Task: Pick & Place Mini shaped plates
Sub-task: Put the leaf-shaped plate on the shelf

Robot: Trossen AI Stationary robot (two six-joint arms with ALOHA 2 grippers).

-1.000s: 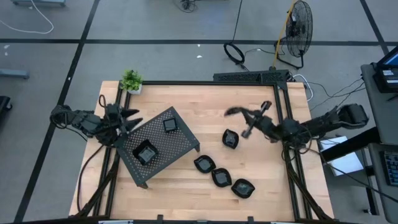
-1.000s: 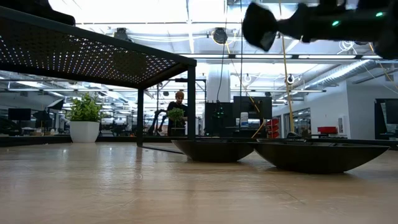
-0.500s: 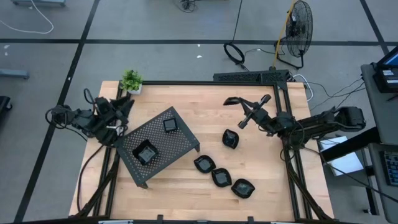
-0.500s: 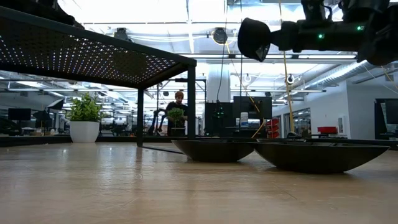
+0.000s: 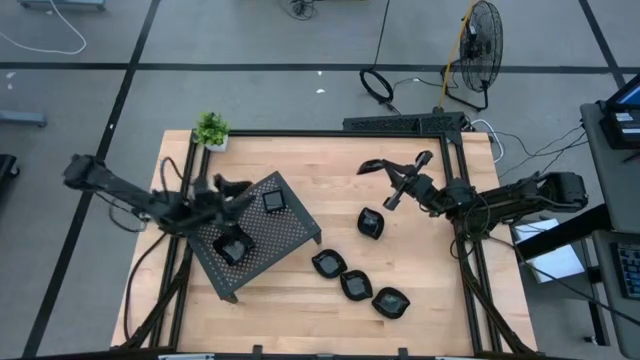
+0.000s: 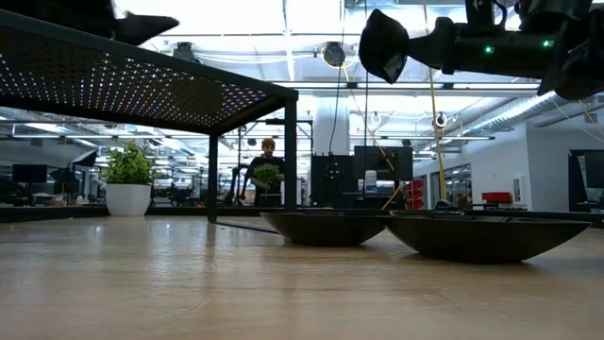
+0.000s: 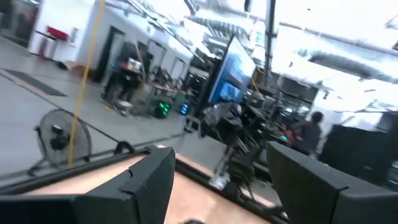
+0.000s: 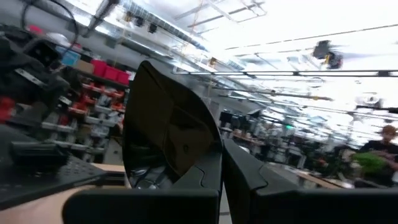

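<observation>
A dark perforated tray stands on legs at the table's left middle and carries two mini shaped plates. Several more glossy black plates lie on the wood right of it. My left gripper hovers over the tray's far left part, open and empty. My right gripper is high over the table's far right part, shut on another black plate. My right gripper pinches the plate by its rim between its two fingers. The fingers come from the table's right side, slanting a little upward. The plate stands on edge beyond the fingertips, lifted well clear of the table.
A small potted plant sits at the far left corner. Black frame rails run along the table's far and right sides. Bare wood lies near the front edge. A person stands far back in the room.
My left gripper has swung from the table's left edge toward the right, out over the tray, tipping upward and staying open. My right gripper has shifted a little toward the far edge with the plate, then held still.
</observation>
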